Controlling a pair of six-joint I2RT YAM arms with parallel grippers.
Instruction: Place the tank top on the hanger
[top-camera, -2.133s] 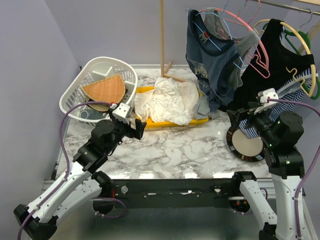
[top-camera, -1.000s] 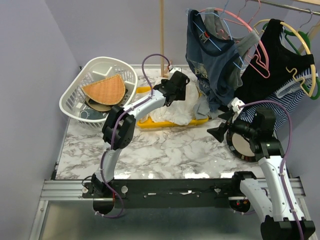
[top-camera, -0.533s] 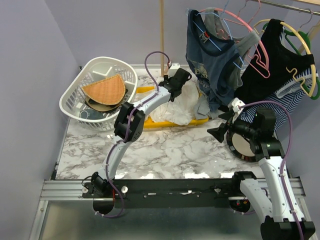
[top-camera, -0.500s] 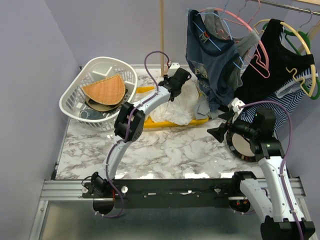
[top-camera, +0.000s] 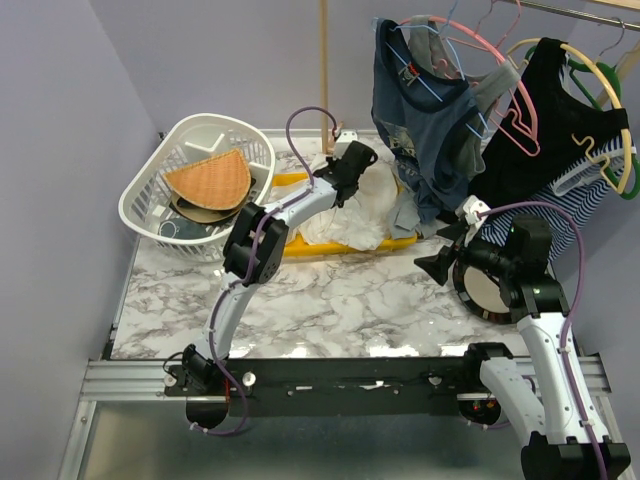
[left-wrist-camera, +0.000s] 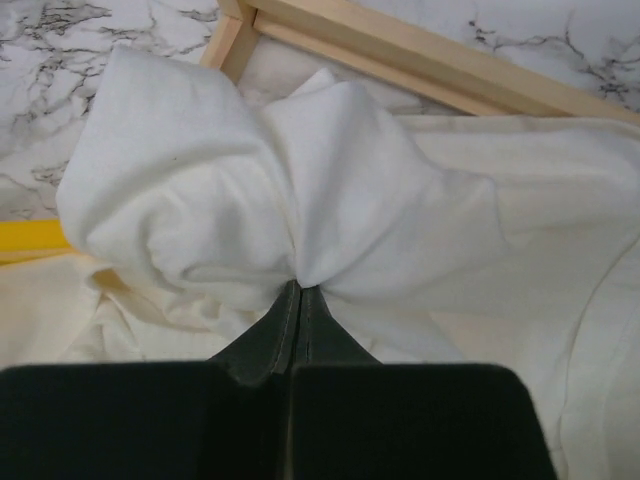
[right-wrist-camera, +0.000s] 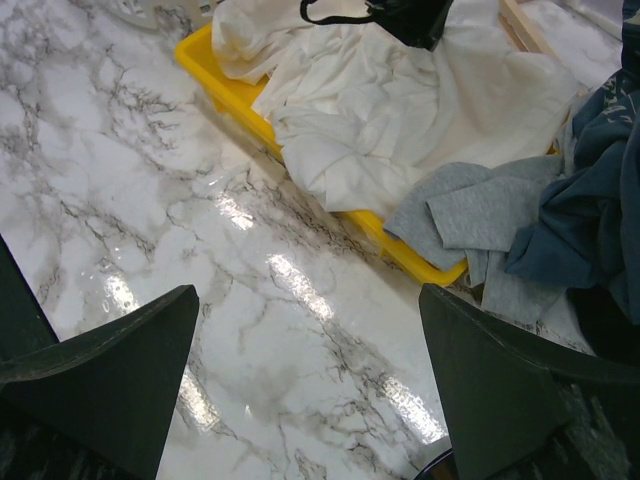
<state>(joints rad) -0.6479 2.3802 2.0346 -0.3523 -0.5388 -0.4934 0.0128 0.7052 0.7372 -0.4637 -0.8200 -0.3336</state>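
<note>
The off-white tank top lies crumpled in the yellow tray. My left gripper reaches over the tray's far side and is shut on a bunched fold of the tank top, the cloth puckering at the closed left gripper. The right wrist view takes in the tank top and the tray. My right gripper hangs open over the marble to the tray's right, and nothing sits inside the right gripper. The slim pink hanger hangs on the rack at the back right.
A white laundry basket with a woven piece stands at the back left. A wooden post rises behind the tray. A blue-grey shirt and a black top hang at the right. Grey cloth drapes over the tray's right end.
My left arm swung from the table's left to the tray's far side, and its jaws shut on a fold of the tank top. The right arm shifted forward earlier, then held still.
</note>
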